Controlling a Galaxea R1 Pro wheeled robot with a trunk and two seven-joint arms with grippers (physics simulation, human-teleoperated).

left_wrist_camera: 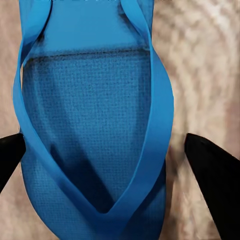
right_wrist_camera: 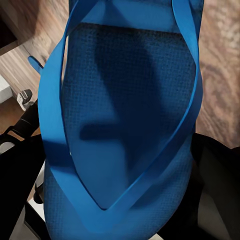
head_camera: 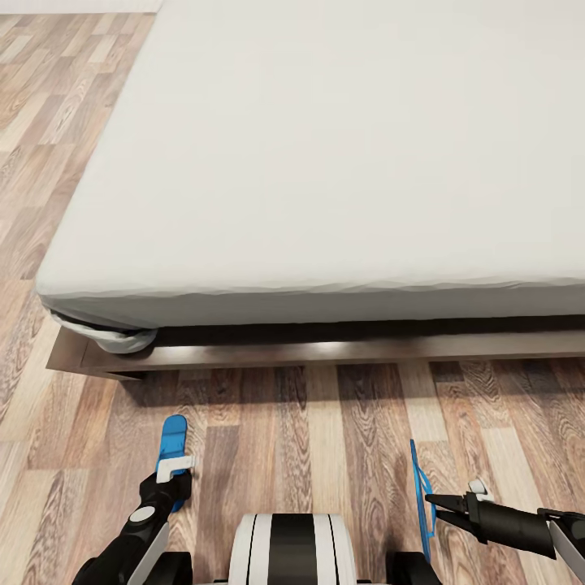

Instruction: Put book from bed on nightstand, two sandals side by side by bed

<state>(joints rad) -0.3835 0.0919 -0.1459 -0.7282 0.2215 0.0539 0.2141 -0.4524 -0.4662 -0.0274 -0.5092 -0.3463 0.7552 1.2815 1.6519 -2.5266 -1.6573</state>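
Head view: bed (head_camera: 325,162) spans the upper frame, off-white mattress bare on top, its near edge and dark wooden frame (head_camera: 325,351) running across the middle. Sheet corner bunched over the frame at the bed's left corner. Wood-plank floor (head_camera: 325,439) lies between the bed frame and the robot's base (head_camera: 291,548).

Left hand (head_camera: 169,481) is low at the left, with a blue sandal (head_camera: 172,439) at its tip, pointing toward the bed. Left wrist view: this sandal (left_wrist_camera: 95,130) lies strap-side up between the two dark fingers (left_wrist_camera: 212,175), which stand apart on either side; contact cannot be told.

Right hand (head_camera: 448,505) is low at the right, fingers wide apart on either side of the second sandal (head_camera: 422,487), held on edge above the floor. Right wrist view: that sandal (right_wrist_camera: 125,125) sits close to the camera, straps up.

The two sandals are well apart, the base between them.
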